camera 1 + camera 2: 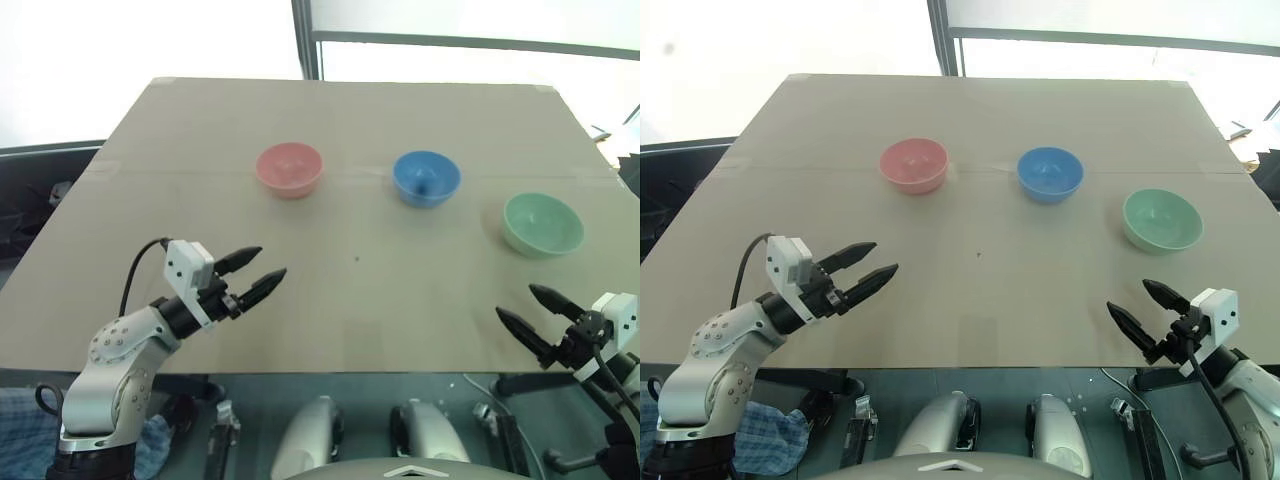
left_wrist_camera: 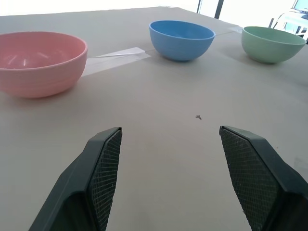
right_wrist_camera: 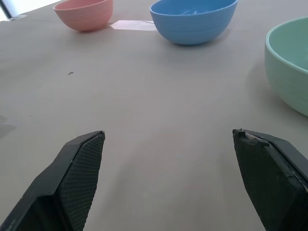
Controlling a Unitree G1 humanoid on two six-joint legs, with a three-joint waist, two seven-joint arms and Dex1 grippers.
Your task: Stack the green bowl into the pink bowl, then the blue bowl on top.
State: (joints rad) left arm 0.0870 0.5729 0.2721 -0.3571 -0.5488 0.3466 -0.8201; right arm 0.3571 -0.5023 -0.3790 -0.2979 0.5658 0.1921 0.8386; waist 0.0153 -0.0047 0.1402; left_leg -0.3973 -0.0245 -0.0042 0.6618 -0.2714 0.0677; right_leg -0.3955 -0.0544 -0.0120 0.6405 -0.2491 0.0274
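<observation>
Three separate bowls on a brown table (image 1: 200,150): pink bowl (image 1: 289,168) left, blue bowl (image 1: 426,178) centre, green bowl (image 1: 542,224) right and nearer; left gripper (image 1: 256,272) and right gripper (image 1: 524,306) hover open, empty, near the front edge

Big flat table (image 1: 200,150) with a plain tan top, wide and bare in most spots. Three small round smooth bowls right on it, each apart and sitting upright: salmon-pink bowl (image 1: 289,168) ahead of the left gripper (image 1: 258,272), bright blue bowl (image 1: 426,178) between, pale mint-green bowl (image 1: 542,224) just ahead of the right gripper (image 1: 525,307). Strip of clear tape (image 2: 115,56) stuck flat between pink and blue bowls.
</observation>
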